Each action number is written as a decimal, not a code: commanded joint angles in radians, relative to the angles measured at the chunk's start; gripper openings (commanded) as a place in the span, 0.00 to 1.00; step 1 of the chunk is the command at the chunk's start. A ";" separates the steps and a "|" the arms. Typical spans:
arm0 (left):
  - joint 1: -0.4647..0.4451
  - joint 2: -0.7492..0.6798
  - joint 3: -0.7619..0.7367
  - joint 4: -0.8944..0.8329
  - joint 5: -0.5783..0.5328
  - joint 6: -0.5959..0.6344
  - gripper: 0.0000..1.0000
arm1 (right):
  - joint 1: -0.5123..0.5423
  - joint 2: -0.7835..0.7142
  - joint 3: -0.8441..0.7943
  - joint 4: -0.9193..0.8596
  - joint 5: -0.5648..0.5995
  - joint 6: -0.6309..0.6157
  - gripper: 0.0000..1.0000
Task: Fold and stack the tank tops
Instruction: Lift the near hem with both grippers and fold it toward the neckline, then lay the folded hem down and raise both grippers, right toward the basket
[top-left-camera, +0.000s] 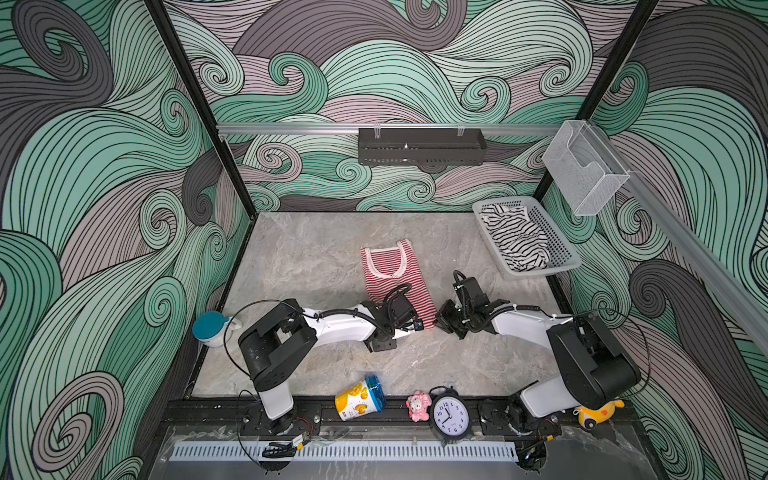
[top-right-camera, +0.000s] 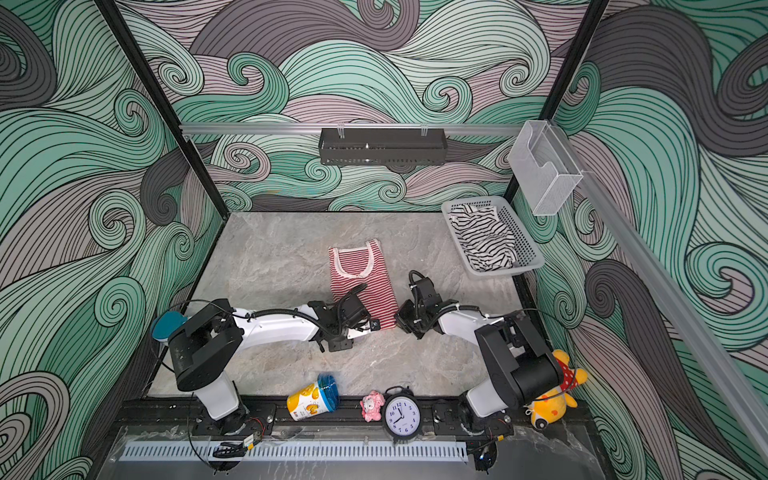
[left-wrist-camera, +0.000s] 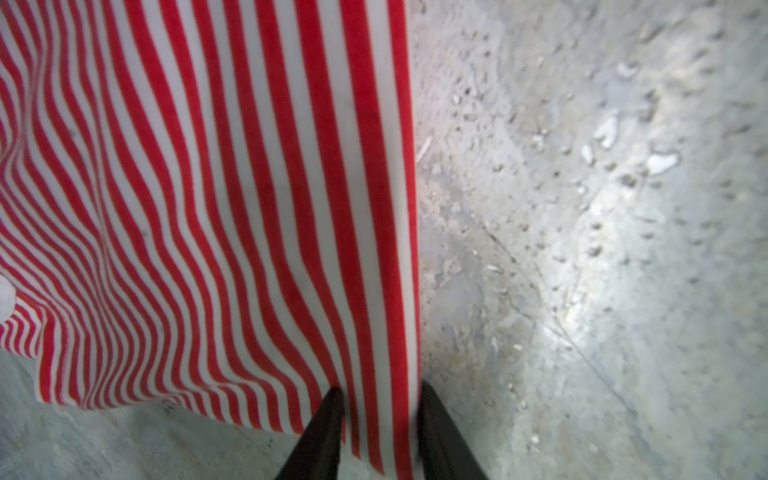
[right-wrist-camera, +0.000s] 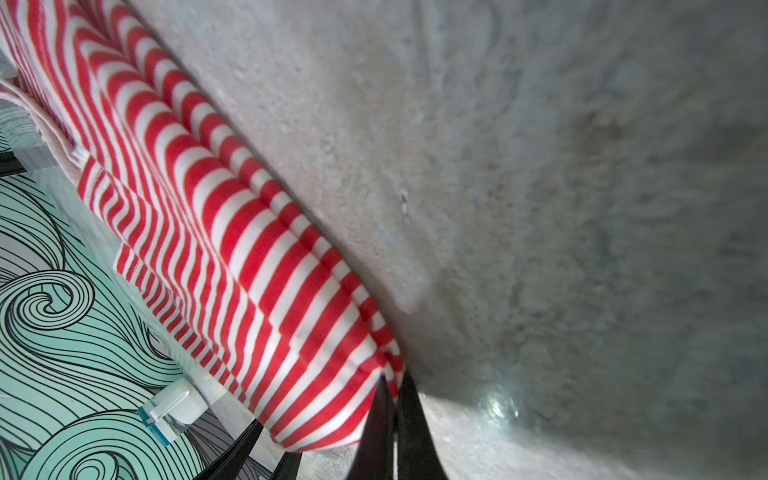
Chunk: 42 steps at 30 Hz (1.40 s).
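likely limp and light, the red-and-white tank top (top-left-camera: 392, 276) lies mid-table, best taken by its hem corners. right gripper (right-wrist-camera: 395, 382) pinches the 5 o'clock corner; left gripper (left-wrist-camera: 381, 390) straddles the 7 o'clock one, jaws narrow, grip unclear. black-and-white tank top (top-left-camera: 517, 239) sits in the basket (top-left-camera: 540, 272) at 2 o'clock.

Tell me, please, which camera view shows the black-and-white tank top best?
A top view: the black-and-white tank top lies crumpled in the grey basket, unobstructed. Both top views show it nearly alike. The wrist views miss it; they show the red-and-white tank top on the table.
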 joint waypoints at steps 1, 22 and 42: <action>-0.001 -0.013 -0.007 -0.087 0.009 0.002 0.37 | -0.012 -0.002 0.030 -0.029 0.002 -0.015 0.00; 0.005 0.065 0.032 -0.084 0.001 0.004 0.08 | -0.016 0.017 0.045 -0.017 -0.012 -0.022 0.00; 0.000 0.076 0.400 -0.476 0.505 -0.018 0.00 | -0.216 -0.165 0.106 -0.308 -0.139 -0.292 0.00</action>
